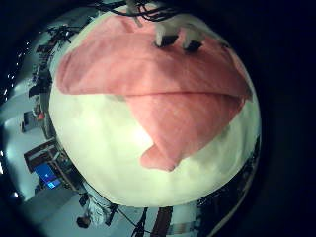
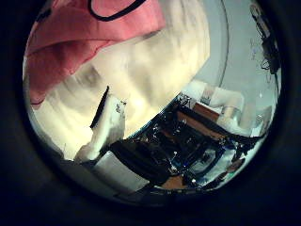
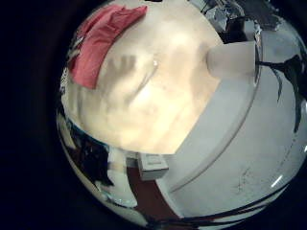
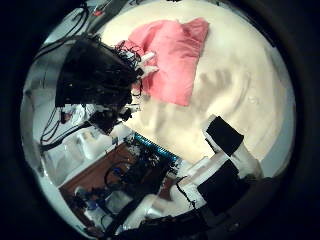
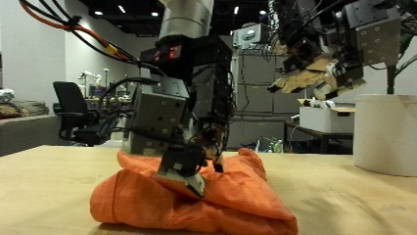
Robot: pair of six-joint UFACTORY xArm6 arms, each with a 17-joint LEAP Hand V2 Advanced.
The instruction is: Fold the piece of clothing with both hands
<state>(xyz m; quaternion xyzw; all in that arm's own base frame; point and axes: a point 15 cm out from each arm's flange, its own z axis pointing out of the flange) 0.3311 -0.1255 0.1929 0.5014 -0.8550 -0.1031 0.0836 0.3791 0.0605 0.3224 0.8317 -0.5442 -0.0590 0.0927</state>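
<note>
The folded orange garment [image 5: 196,196] lies on the table [image 5: 339,201]. My left hand [image 5: 183,162] presses it, fingers straight. My right hand [image 5: 319,69] hovers high, fingers relaxed, empty.

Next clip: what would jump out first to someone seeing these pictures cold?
The orange piece of clothing lies bunched and partly folded on the pale table. The left hand comes down onto its top, fingers touching the cloth. The right hand hangs high above the table, clear of the clothing, near a white cylinder at the table's edge.
</note>
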